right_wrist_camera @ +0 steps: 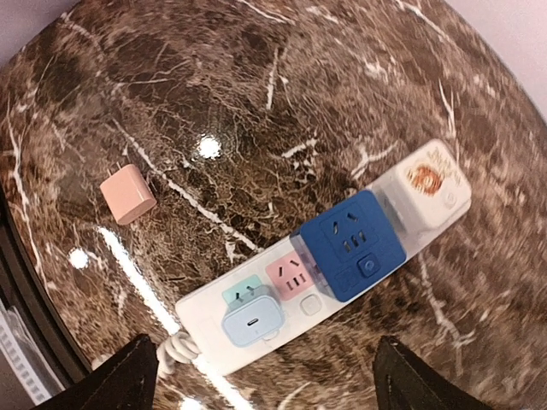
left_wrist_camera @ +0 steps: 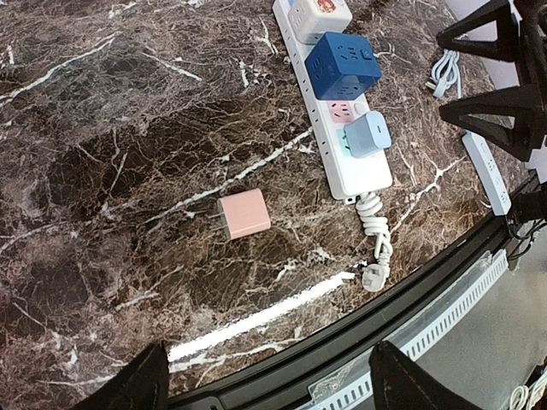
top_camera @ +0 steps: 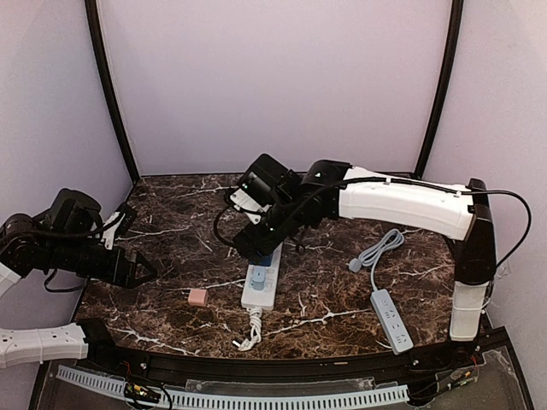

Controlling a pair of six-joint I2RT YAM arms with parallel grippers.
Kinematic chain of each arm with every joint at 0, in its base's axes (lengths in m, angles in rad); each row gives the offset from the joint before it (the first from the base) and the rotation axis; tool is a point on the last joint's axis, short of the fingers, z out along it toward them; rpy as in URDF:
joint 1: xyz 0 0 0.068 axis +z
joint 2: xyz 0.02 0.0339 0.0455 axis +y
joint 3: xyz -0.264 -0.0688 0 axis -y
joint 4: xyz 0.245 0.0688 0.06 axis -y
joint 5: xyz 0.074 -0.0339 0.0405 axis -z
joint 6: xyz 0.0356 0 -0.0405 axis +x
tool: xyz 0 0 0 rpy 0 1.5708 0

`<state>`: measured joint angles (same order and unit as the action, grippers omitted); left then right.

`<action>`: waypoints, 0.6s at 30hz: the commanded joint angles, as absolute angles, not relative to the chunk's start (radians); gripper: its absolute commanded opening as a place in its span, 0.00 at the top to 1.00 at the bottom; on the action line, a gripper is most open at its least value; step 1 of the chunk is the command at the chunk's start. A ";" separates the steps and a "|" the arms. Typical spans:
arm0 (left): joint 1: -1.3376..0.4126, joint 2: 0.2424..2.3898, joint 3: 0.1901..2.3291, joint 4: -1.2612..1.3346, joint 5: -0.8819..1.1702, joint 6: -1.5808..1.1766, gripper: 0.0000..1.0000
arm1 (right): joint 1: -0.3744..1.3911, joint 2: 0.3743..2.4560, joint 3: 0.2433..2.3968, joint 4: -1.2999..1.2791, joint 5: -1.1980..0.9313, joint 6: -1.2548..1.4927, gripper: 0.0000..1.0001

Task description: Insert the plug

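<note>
My left hand hangs open, empty. The pink plug lies on the counter, left of the power strip. My right hand, also open, hovers over the strip. The free slot looks crowded, so the prongs could miss.

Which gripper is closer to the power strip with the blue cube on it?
Right. The right gripper hovers directly over the power strip; the left gripper sits well off to its left, beyond the pink charger.
</note>
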<state>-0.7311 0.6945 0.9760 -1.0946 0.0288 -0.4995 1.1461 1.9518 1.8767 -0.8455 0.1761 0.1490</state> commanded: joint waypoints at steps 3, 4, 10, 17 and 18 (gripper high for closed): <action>-0.727 0.725 0.943 -1.037 0.061 -0.507 0.20 | 1.157 1.951 1.788 -0.769 0.170 0.605 0.29; -0.727 0.725 0.941 -1.028 0.064 -0.511 0.21 | 1.157 1.953 1.779 -0.767 0.169 0.650 0.36; -0.727 0.714 0.928 -1.021 0.079 -0.536 0.24 | 1.154 1.964 1.745 -0.742 0.133 0.827 0.63; -0.727 0.704 0.926 -1.033 0.074 -0.544 0.27 | 1.136 1.982 1.706 -0.737 0.104 0.915 0.66; -0.727 0.703 0.924 -1.029 0.074 -0.549 0.27 | 1.128 1.982 1.697 -0.735 0.104 0.925 0.67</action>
